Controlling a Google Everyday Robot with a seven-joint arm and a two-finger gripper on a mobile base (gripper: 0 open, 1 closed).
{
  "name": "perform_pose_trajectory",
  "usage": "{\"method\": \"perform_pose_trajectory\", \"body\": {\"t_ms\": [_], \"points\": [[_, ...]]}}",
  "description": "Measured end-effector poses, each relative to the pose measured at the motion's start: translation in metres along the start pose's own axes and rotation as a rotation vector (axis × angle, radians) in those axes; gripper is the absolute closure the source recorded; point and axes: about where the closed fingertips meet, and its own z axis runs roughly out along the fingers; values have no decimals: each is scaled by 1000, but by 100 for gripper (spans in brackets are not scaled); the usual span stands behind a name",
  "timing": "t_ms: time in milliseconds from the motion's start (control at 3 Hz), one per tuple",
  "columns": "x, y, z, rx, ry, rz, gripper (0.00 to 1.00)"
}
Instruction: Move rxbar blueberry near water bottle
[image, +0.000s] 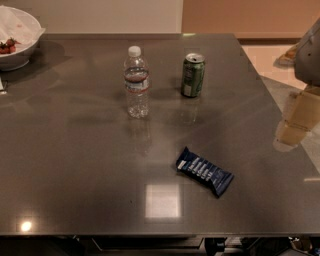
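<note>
Rxbar blueberry (205, 171): a flat bar in a dark blue wrapper with white lettering. It lies on the dark grey table (75, 165), right of centre and toward the near edge. Its long axis runs diagonally, from upper left to lower right. Nothing touches it.

The water bottle (136, 82), clear with a white cap and a pale label band, stands upright further back and to the left, well apart from the bar. A green can (192, 75) stands upright just to the right of the bottle, apart from it.

The gripper (294, 120) appears as a pale, blurred shape at the right edge of the view, over the table's right border, with a grey part of the arm above it. It is well apart from bar, bottle and can, and touches none of them. Nothing is seen in its grasp; it is open.

A white bowl (15, 42) holding red pieces sits at the far left corner.
</note>
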Motion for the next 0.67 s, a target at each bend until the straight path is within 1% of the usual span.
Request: {"method": "perform_pose_trajectory", "body": {"t_ms": [667], "points": [[-2,1,1,-8,-6,-2,0]]}}
